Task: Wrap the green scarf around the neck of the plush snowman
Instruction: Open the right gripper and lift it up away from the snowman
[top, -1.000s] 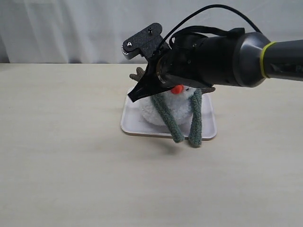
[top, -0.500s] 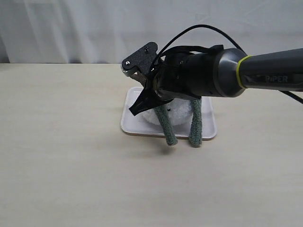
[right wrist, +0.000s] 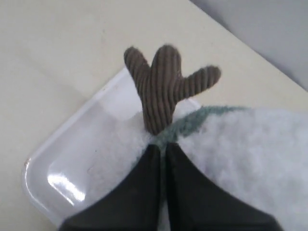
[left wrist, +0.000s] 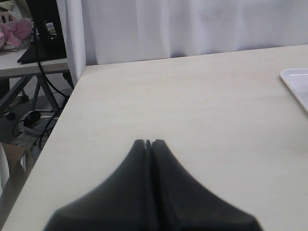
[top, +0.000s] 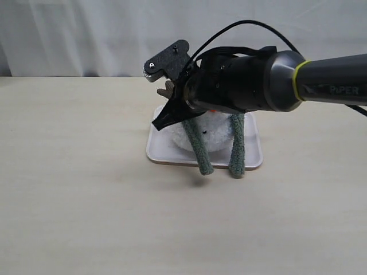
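Note:
The plush snowman (top: 213, 135) sits on a white tray (top: 158, 151), its head hidden behind my right arm. The green scarf (top: 237, 150) lies round its neck, and two ends hang down its front past the tray's near rim. My right gripper (top: 159, 122) reaches across from the right to the snowman's own right side. In the right wrist view this gripper (right wrist: 161, 146) is shut on the scarf (right wrist: 192, 120), right beside the brown twig arm (right wrist: 161, 91) and the white plush (right wrist: 250, 159). My left gripper (left wrist: 148, 142) is shut and empty over bare table.
The tray (right wrist: 72, 159) lies on a pale wooden table with a white curtain behind it. In the left wrist view a corner of the tray (left wrist: 296, 82) shows, and past the table's edge (left wrist: 72, 91) stand a stand and cables.
My right gripper has shifted a little left and lower by the snowman's neck. The left hanging scarf end has swung leftwards and now hangs steeper. The orange nose is covered by the arm.

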`<action>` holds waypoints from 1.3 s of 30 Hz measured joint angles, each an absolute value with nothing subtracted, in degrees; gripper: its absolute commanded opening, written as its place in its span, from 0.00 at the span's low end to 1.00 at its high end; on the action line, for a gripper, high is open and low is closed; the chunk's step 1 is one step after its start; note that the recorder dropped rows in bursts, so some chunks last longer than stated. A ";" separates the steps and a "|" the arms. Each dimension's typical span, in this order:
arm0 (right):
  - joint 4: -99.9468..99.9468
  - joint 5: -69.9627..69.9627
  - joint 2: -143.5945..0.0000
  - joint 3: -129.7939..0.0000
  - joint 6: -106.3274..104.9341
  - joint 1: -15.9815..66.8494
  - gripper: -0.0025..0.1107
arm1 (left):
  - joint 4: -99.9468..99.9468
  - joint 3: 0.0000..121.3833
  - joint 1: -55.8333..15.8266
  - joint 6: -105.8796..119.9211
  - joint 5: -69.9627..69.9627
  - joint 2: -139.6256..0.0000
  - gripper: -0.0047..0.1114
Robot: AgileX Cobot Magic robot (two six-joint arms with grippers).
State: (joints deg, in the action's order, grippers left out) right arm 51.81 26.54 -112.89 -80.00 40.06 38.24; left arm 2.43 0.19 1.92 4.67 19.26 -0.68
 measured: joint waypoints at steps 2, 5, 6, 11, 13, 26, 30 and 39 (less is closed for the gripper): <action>51.94 26.54 -112.86 -81.64 40.06 38.24 0.06 | 2.43 0.19 1.92 4.67 19.26 -0.68 0.04; 51.96 26.77 -112.86 -83.96 40.10 38.15 0.06 | 2.43 0.19 1.92 4.67 19.26 -0.68 0.04; 52.06 27.05 -112.86 -84.64 40.10 38.15 0.06 | 2.43 0.19 1.92 4.67 19.26 -0.68 0.04; 52.86 31.53 -113.76 -89.06 40.32 38.15 0.06 | 2.43 0.19 1.92 4.67 19.26 -0.68 0.04; 52.99 34.11 -114.87 -90.45 40.32 38.15 0.06 | 2.43 0.19 1.92 4.67 19.26 -0.68 0.04; 52.37 36.55 -121.20 -91.74 40.32 38.15 0.06 | 2.43 0.19 1.92 4.67 19.26 -0.68 0.04; 52.37 36.55 -121.53 -91.84 40.32 38.15 0.06 | 2.43 0.19 1.92 4.67 19.26 -0.68 0.04; 50.49 40.71 -115.97 -91.84 40.32 38.15 0.06 | 2.43 0.19 1.92 4.67 19.26 -0.68 0.04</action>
State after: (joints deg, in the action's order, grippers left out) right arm 50.49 40.71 -115.97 -91.84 40.32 38.15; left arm 2.43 0.19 1.92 4.67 19.26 -0.68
